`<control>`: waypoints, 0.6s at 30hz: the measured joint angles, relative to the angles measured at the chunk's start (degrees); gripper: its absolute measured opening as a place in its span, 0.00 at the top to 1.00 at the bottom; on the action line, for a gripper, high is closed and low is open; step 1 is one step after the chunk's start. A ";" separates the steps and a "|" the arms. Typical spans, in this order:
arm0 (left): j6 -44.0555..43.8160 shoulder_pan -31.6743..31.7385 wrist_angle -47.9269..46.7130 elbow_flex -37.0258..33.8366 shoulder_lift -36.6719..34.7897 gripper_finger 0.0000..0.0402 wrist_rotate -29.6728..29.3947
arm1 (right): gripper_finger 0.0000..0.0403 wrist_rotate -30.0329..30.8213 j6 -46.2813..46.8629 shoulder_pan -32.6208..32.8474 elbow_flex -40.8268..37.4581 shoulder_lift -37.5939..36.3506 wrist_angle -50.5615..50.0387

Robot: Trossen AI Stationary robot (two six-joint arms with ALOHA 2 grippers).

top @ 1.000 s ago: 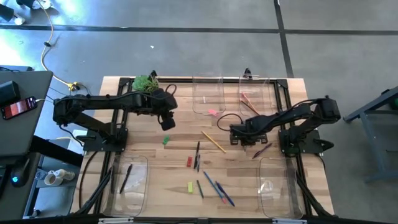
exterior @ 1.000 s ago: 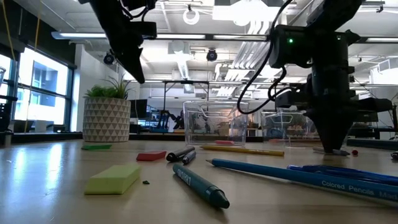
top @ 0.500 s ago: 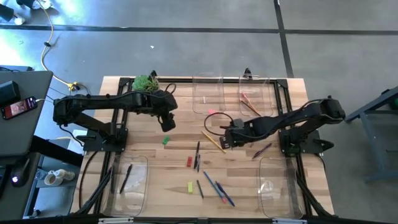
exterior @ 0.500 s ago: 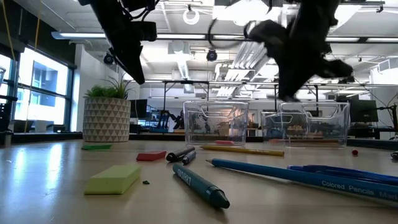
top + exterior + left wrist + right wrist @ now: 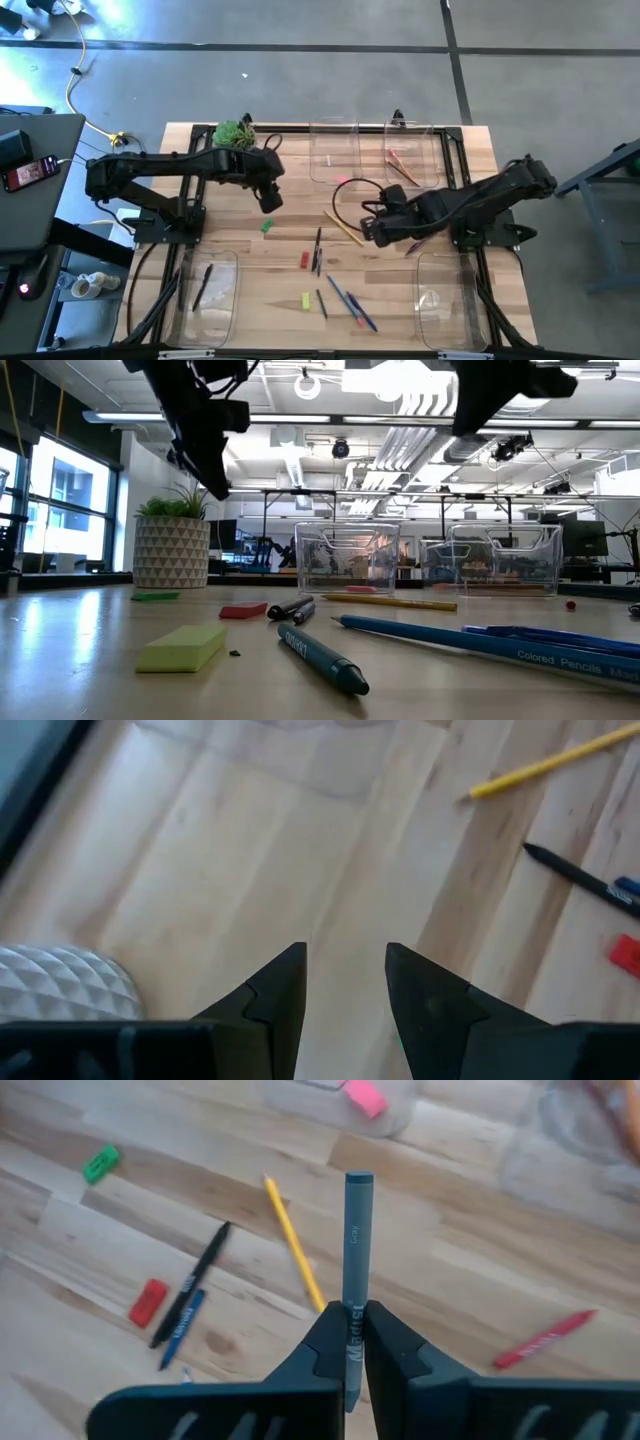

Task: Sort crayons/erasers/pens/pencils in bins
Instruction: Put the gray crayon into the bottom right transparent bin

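Crayons, erasers, pens and pencils lie scattered over the middle of the table [image 5: 250, 265], with four clear bins along its near and far edges. Over on the left, the near-left bin [image 5: 207, 296] holds one dark pen [image 5: 203, 286]. Above it, the left gripper [image 5: 268, 198] hangs over bare wood beside the potted plant [image 5: 233, 133], fingers [image 5: 275, 995] parted partway and holding nothing. Just near of it sits the green eraser [image 5: 266, 226].

Moving toward the centre: a yellow-green eraser [image 5: 305, 300] lies near the front edge, a red eraser [image 5: 304, 260] a little farther back, and a black pen [image 5: 318, 246] just right of the red one. A cluster of blue pencils [image 5: 353, 304] fans out near the front. The yellow pencil [image 5: 343, 228] lies on a slant at mid-table.

At the far side, the far-left bin [image 5: 334, 152] has a pink eraser [image 5: 342, 180] at its near end. The far-right bin [image 5: 414, 155] holds a few sticks, too blurred to sort out.

Now the right gripper [image 5: 379, 228]: it hovers just right of the yellow pencil, clamped tight on a grey crayon [image 5: 356, 1260] that sticks straight out past its fingertips. A red crayon [image 5: 421, 242] lies on the wood partly under the right arm. Last, the near-right bin [image 5: 443, 300] sits at the front right corner.
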 joint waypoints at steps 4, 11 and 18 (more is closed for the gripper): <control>-2.92 -0.04 -0.96 -2.21 0.00 0.69 2.85 | 1.00 0.55 1.43 1.37 1.42 -0.02 -5.72; -9.73 -0.96 -0.78 -5.61 0.00 0.69 3.09 | 1.00 -1.64 5.85 4.67 1.44 -0.04 -15.80; -17.24 -3.05 0.80 -7.28 0.00 0.69 2.53 | 1.00 -6.08 9.94 10.51 1.38 -1.56 -21.64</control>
